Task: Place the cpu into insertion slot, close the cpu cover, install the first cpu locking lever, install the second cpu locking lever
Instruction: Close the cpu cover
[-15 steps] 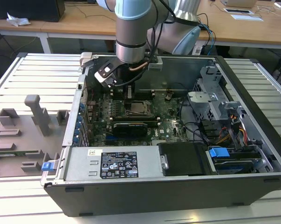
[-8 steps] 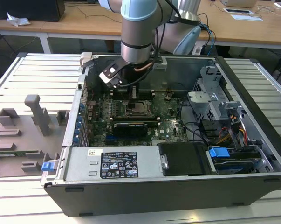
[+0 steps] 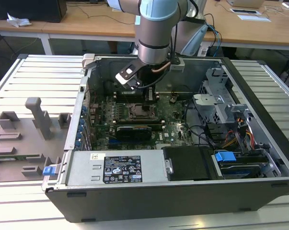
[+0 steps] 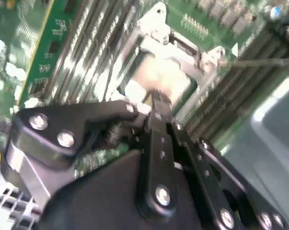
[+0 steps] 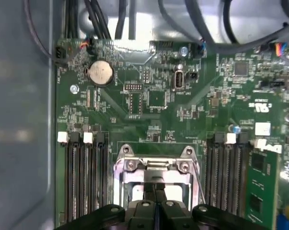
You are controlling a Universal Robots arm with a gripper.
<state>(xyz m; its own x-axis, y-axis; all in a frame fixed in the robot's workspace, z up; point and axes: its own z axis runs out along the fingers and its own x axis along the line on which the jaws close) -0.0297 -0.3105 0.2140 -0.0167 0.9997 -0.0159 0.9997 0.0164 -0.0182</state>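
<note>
The insertion slot (image 3: 143, 111) sits in the middle of the green motherboard (image 3: 175, 115) inside the open computer case. In both wrist views the cpu (image 4: 162, 76) (image 5: 175, 191) lies in it, pale top up, with the silver cpu cover (image 4: 154, 33) (image 5: 156, 165) framing it. A thin wire locking lever (image 5: 198, 179) (image 4: 259, 61) sticks out beside the socket. My gripper (image 3: 150, 96) (image 4: 156, 101) (image 5: 155, 190) hangs straight over the socket, fingers pressed together with nothing between them, tips just above the cpu's near edge. I cannot tell whether they touch it.
Long black memory slots (image 5: 84, 177) (image 5: 228, 177) flank the socket. A green card (image 5: 261, 191) stands at one side. Cables (image 3: 216, 132) and a drive cage (image 3: 221, 100) fill the exterior view's right of the case. The power supply (image 3: 120, 167) lies along the front. Grey fixtures (image 3: 36, 117) stand outside at the left.
</note>
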